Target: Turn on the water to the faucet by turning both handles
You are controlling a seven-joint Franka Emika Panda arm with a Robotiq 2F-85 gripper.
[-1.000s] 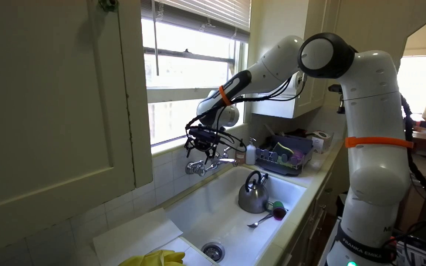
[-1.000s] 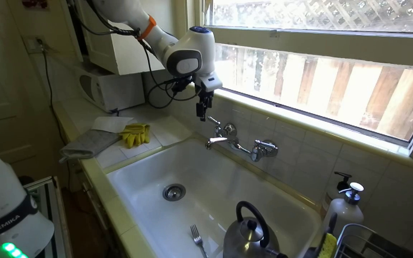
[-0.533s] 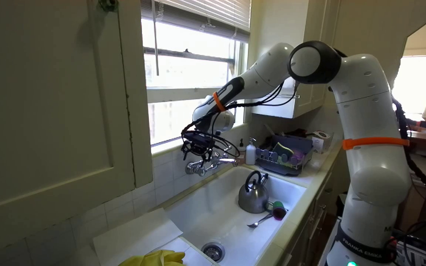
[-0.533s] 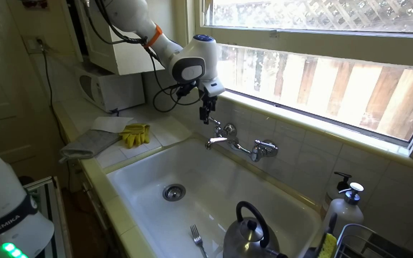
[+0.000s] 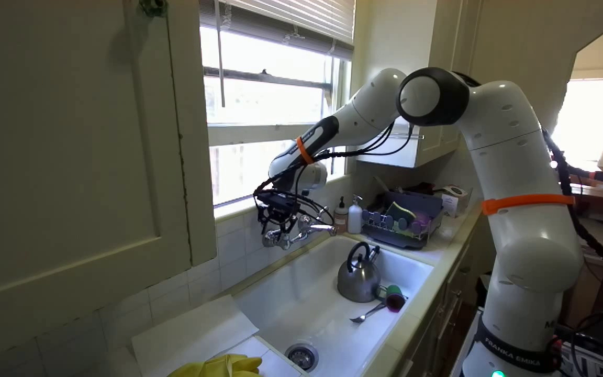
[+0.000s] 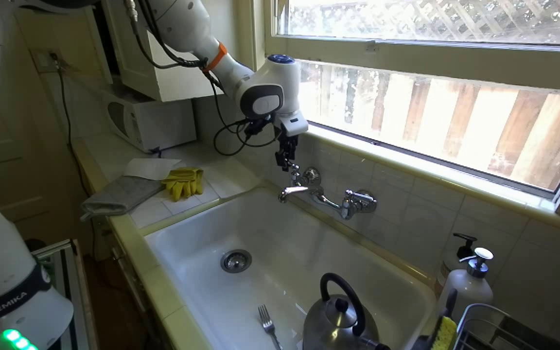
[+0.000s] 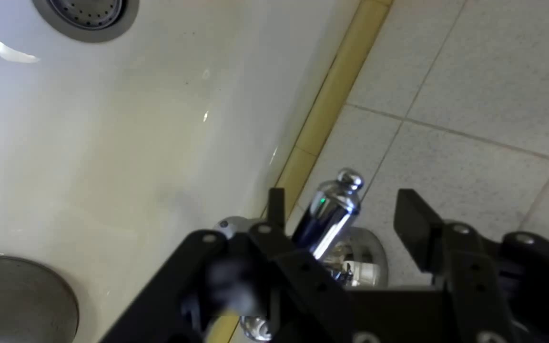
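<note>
The chrome faucet (image 6: 319, 196) is on the tiled wall above the sink, its spout (image 6: 294, 190) between two handles; the faucet also shows in an exterior view (image 5: 306, 230). My gripper (image 6: 285, 166) is at the top of the handle (image 6: 295, 173) farther from the soap bottles. In the wrist view, my open gripper (image 7: 343, 207) has that handle (image 7: 329, 214) between its fingers, closer to the left finger. Whether they touch is unclear. The other handle (image 6: 355, 198) stands free of the gripper. It shows in an exterior view (image 5: 325, 212) too.
A metal kettle (image 6: 341, 321) and a fork (image 6: 268, 323) are in the white sink (image 6: 197, 257). Soap bottles (image 6: 469, 282) and a dish rack (image 5: 401, 225) stand at one end. Yellow gloves (image 6: 183, 182) lie at the other. The window sill (image 6: 406, 160) runs above the faucet.
My gripper has moved down to the handle and slightly toward the wall, so that it now covers the handle's upper end. The faucet, kettle and other things have not moved.
</note>
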